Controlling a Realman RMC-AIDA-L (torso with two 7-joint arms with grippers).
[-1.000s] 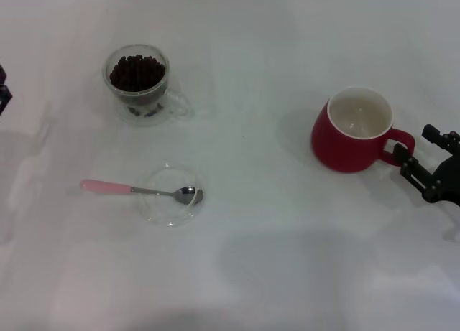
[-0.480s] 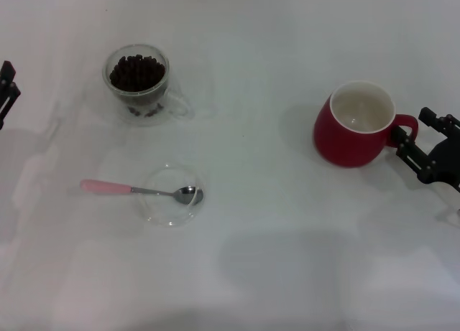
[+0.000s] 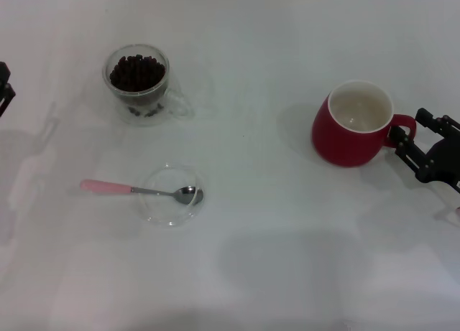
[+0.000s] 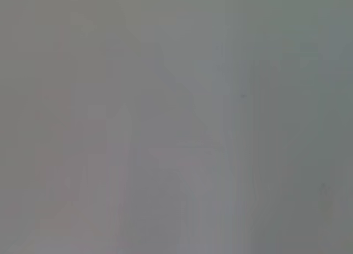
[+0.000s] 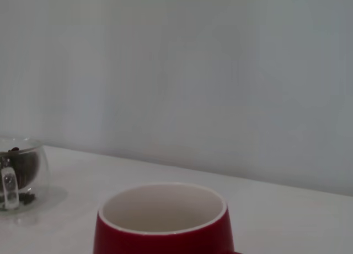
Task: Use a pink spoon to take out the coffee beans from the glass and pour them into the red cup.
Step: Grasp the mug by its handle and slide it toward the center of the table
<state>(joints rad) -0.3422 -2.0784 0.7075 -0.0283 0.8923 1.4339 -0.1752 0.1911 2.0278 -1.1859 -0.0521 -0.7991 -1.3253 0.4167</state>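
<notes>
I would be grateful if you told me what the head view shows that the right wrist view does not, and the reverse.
Only the head view shows the pink spoon, its bowl resting in a clear dish, the right end effector at the red cup's handle, and the left end effector at the table's left edge. Only the right wrist view shows the wall behind the table. Both show the red cup, empty, and the glass holding coffee beans.

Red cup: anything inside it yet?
The red cup shows only a bare white inside in the head view, with no coffee beans; those sit in the glass. Its very bottom is hidden in the right wrist view.
</notes>
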